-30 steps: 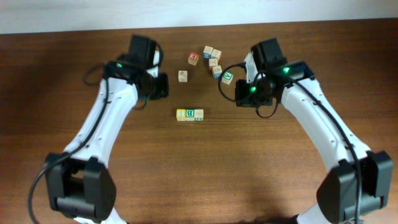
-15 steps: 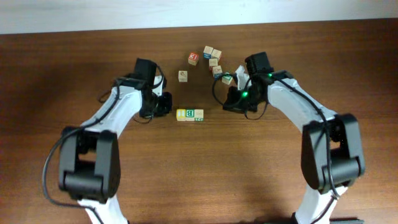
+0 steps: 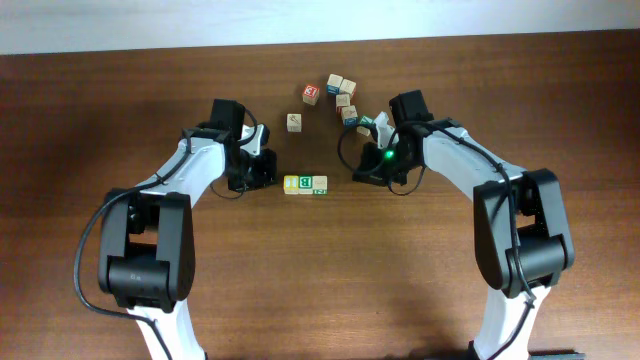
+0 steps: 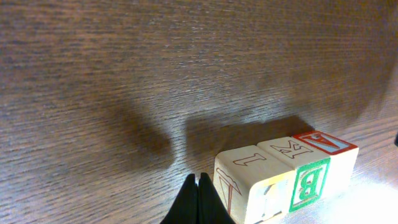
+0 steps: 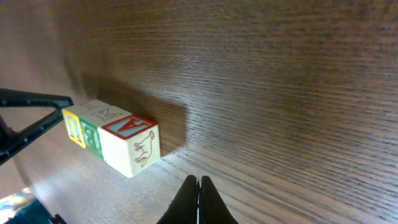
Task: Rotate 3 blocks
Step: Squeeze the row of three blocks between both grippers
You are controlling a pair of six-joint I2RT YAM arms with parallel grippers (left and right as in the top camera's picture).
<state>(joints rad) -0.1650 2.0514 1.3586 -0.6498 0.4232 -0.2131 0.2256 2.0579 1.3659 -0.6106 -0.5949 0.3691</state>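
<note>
The left hand [image 4: 199, 185], pinched shut and empty, pointed low over the table [image 4: 124, 74] just beside the yellow-faced block [image 4: 247, 182], the near end of a touching row of three blocks [image 3: 305, 185]; whether its tips met the wood could not be told. The green-faced block [image 4: 309, 183] sat in the middle, and the tan block [image 5: 134, 146], with a red-framed A on its far side, closed the other end. The right hand [image 5: 199, 185], likewise closed on nothing, hung near that tan end but apart from it. Beyond the row, loose cubes [image 3: 335, 81] lay scattered, among them a red-faced cube [image 3: 311, 93].
</note>
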